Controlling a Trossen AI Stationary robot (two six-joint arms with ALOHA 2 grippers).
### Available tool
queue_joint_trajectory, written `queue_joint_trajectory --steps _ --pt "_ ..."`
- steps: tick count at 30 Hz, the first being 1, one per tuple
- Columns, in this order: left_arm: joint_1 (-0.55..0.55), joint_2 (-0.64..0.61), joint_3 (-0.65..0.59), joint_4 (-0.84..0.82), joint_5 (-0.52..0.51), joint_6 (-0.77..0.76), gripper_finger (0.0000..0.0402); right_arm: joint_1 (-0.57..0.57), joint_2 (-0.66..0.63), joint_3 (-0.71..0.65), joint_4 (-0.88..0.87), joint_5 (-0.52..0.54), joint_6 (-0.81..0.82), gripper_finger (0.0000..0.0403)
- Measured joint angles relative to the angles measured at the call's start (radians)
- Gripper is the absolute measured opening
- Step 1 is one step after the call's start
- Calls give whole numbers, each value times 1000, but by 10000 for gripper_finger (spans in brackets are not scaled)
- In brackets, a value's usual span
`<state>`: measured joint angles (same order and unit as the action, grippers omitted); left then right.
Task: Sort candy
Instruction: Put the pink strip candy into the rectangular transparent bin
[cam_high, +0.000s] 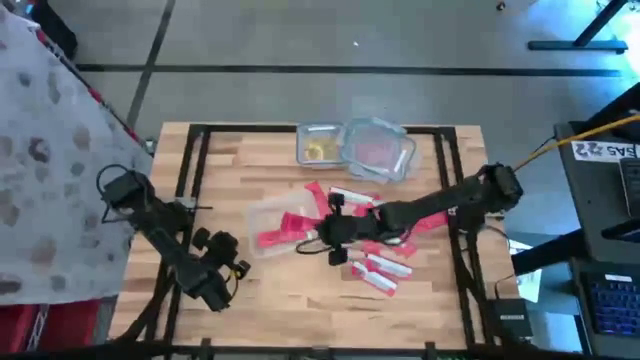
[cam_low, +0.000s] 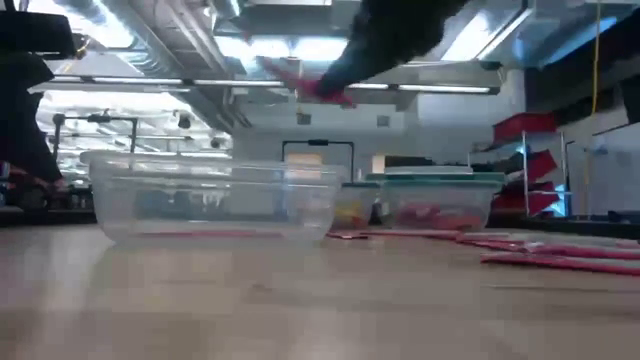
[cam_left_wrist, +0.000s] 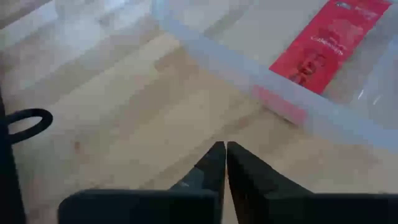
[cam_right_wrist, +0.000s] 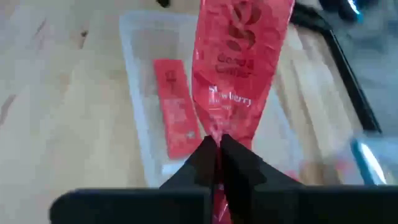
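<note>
Right wrist view: the right gripper (cam_right_wrist: 217, 146) is pinched tight on a red candy packet (cam_right_wrist: 239, 68), fingertips clamped on its lower edge, rest of the packet sticking up and away from the fingers. Right under it sits a clear tub (cam_right_wrist: 140, 93) w/ one flat red packet (cam_right_wrist: 174, 112) already lying inside.

High view, table centre as the dial: the right gripper (cam_high: 322, 232) hovers abt the centre, at the 3 o'clock edge of the clear tub (cam_high: 262, 215), which sits toward 9 o'clock. More red/pink candy (cam_high: 380, 268) is scattered on the wood at 4–5 o'clock from that gripper, a few pieces at 1 o'clock too. Two more tubs at 12 o'clock, one w/ yellow bits (cam_high: 320, 150), one w/ reddish contents (cam_high: 375, 152).

Left gripper (cam_high: 215, 285) waits at abt 8 o'clock, off the tub's corner. In the left wrist view its fingers (cam_left_wrist: 211, 165) are pressed together, holding nothing, above bare wood just short of the tub wall.
</note>
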<state>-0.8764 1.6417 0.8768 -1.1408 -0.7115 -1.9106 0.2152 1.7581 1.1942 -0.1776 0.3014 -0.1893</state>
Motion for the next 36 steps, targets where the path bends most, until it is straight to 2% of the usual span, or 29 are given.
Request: queue_joint_trajectory --steps 3,8,14,18,22,25,29,31,36 --pt "0 0 0 1 -2 0 0 -34 62 26 16 -43 -62 0" --pt "1 0 0 -2 -14 0 0 -62 168 102 15 -51 -245 0" --pt "2 0 0 -4 3 31 0 -81 286 266 -20 -81 -314 6" --pt "-6 0 0 -20 81 52 0 -79 347 341 -30 -85 -338 28" --pt "-14 0 0 -29 96 36 0 -78 375 354 -33 -84 -338 76" --pt "-14 0 0 -28 95 29 0 -77 372 358 -32 -28 -281 124" --pt "-14 0 0 -26 94 27 0 -66 320 383 -154 47 -131 169" --pt "-14 0 0 -22 94 26 0 -54 274 385 -215 82 -68 176" --pt "-14 0 -1 -20 91 22 0 -23 150 360 -427 262 90 168"
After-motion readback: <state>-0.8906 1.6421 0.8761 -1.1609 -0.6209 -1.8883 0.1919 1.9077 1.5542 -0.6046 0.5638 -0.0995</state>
